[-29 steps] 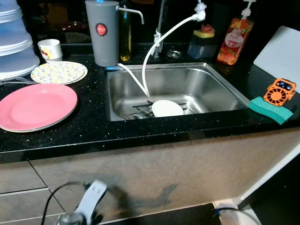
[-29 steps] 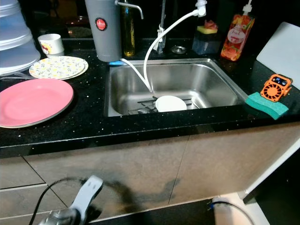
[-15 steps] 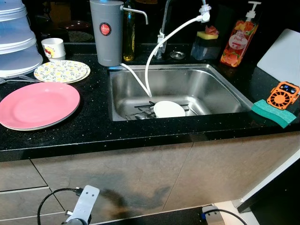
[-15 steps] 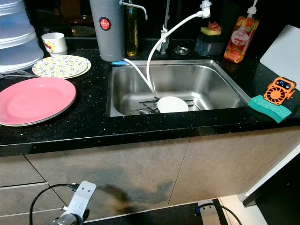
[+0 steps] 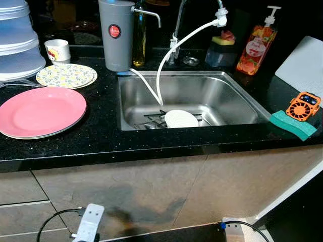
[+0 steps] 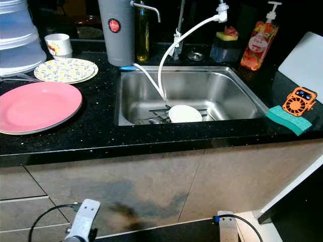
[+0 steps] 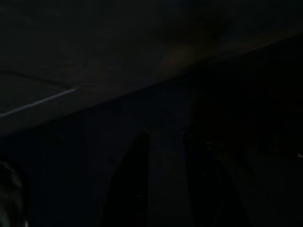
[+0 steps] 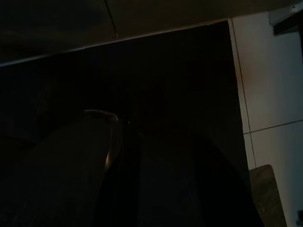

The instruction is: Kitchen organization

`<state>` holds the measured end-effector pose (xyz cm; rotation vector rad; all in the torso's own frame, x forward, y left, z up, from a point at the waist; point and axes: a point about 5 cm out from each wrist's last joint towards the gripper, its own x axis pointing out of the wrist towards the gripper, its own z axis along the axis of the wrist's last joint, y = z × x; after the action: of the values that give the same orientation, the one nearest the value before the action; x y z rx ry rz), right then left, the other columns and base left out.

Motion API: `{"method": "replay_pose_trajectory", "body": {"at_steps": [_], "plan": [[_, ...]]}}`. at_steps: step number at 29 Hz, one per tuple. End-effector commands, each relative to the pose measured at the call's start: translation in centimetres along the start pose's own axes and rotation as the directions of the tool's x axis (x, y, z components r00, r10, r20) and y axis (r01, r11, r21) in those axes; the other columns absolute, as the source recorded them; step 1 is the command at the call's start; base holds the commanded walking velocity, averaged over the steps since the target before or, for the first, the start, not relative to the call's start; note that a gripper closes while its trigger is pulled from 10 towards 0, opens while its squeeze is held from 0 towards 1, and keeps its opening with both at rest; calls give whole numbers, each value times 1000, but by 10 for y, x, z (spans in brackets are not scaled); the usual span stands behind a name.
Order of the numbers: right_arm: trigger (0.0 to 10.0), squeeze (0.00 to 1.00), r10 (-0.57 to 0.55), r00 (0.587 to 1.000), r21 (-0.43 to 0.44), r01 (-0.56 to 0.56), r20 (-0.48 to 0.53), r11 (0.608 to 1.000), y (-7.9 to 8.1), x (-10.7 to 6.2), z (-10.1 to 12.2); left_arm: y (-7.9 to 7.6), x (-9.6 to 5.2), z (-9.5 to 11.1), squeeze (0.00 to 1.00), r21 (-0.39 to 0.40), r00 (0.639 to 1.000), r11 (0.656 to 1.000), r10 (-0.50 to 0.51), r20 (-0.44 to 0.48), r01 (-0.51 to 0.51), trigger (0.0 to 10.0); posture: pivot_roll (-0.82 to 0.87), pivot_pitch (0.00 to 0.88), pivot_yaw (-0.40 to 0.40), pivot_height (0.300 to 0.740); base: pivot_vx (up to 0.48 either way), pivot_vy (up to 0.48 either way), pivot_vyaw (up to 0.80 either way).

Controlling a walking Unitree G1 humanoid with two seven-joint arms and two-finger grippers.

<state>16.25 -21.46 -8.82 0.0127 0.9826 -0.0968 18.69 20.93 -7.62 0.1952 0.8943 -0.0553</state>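
Black speckled desk (image 5: 101, 136) runs across the upper half of the frame, with a steel sink (image 5: 229, 93) set in the middle of it. Down in the sink there's a small white plate (image 5: 180, 119) lying on a wire rack, with a white hose (image 5: 171, 48) curving down next to it. At left center sits a big pink plate (image 5: 40, 111), and just behind it, upper left, a floral plate (image 5: 65, 76) and a little cup (image 5: 56, 50). Grey water filter jug (image 5: 116, 33) stands at the sink's back left corner. Soap bottle (image 5: 260, 43) is upper right, and a green sponge (image 5: 292, 124) with an orange gadget (image 5: 303, 105) on it sits at the right edge.

Both arms hang low at the bottom of the frame. Left pincer (image 7: 163, 156): two dark fingers with a narrow gap, but honestly too dark to tell whether it's clenched or released. Right pincer, can't tell either, way too dark.
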Motion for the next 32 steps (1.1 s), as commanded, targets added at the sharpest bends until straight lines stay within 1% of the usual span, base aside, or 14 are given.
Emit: {"method": "replay_pose_trajectory", "body": {"at_steps": [1,4,6,7,8,11,14,16,19,23,26,29,32], "plan": [[10000,0,1,1000,-1,-1,0,1000,-2,-1,-2,2,0,-2,0,4,1000,1000,5,-19,-5,10000,48,0,-81,740,0,0,0],[10000,0,1,1000,-22,-2,-16,1000,-3,-2,-6,1,0,-1,0,1,1000,1000,6,-16,-6,10000,46,0,-74,740,0,0,0],[10000,0,-13,999,-27,12,-30,1000,-7,-3,-11,-3,1,2,0,-22,1000,999,-26,-6,25,10000,35,0,-65,740,0,0,0],[10000,0,-42,998,-13,42,-38,999,-13,-4,-15,-6,2,2,0,-16,999,999,-35,-11,35,10000,18,0,-60,740,0,0,0],[10000,0,-42,998,-13,42,-38,999,-13,-4,-15,-6,2,2,0,-16,999,999,-35,-11,35,10000,18,0,-60,740,0,0,0],[10000,0,-59,998,18,59,-24,998,-19,-5,-13,-15,3,7,0,-4,998,998,-62,-5,61,10000,15,0,-73,740,0,0,0],[10000,0,-52,999,-22,52,-12,998,-21,-5,-9,-17,5,12,0,-23,999,998,-54,4,54,10000,-21,0,-73,740,0,0,0],[10000,0,-52,999,-25,51,-8,998,-21,-5,-8,-17,5,13,0,-17,999,999,-52,3,52,10000,-20,0,-75,740,0,0,0],[10000,0,-48,999,-34,47,-3,998,-20,-4,-6,-14,6,14,0,-2,999,999,-42,-3,42,10000,7,0,-75,740,0,0,0],[10000,0,-45,999,-69,43,-28,997,-18,-4,-8,-8,6,18,0,-20,1000,1000,-14,10,15,10000,42,0,-74,740,0,0,0],[10000,0,-26,999,-62,24,-28,998,-11,-3,-9,0,5,21,0,25,1000,1000,2,22,-2,10000,72,0,-79,740,0,0,0],[10000,0,-17,999,-69,14,-33,998,-8,-3,-10,8,3,14,0,-32,999,999,37,5,-36,10000,78,0,-83,740,0,0,0],[10000,0,-13,999,-84,10,-38,996,-7,-3,-12,11,1,6,0,-50,999,997,53,-7,-53,10000,72,0,-78,740,0,0,0]]}}
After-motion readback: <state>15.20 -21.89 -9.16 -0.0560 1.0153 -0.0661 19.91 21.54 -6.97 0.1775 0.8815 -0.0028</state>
